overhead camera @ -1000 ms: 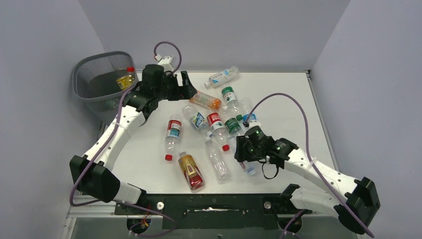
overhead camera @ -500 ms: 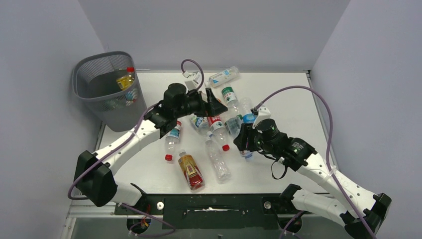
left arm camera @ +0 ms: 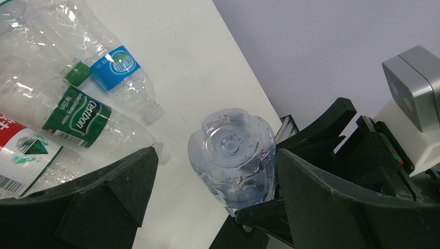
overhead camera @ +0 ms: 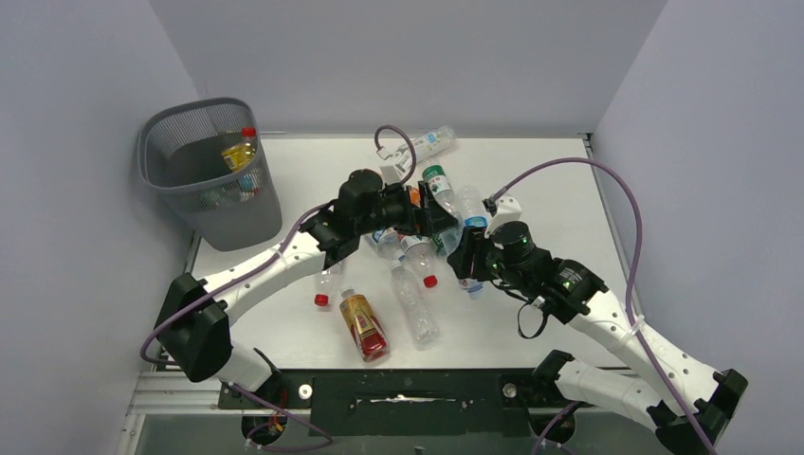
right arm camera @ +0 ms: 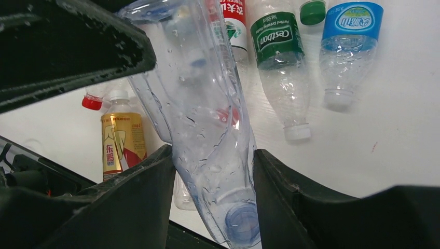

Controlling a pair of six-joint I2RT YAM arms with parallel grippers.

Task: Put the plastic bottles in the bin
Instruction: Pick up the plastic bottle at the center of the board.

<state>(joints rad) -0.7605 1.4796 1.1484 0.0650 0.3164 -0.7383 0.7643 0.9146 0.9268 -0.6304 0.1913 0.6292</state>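
Two arms (overhead camera: pixel 275 265) stretched inward, right end effector (right arm camera: pixel 210 163) gripping clear bottle (right arm camera: pixel 207 104)

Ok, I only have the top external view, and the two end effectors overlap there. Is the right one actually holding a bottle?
Observer: Yes. The right wrist view shows the right end effector shut on a clear bottle, its blue cap toward that camera.
Operator: And the left one?
Observer: The left end effector is open; its wrist view shows the bottle's base between its fingers.
Operator: Touching it?
Observer: Table shows between the base and one finger; at the other I cannot tell.
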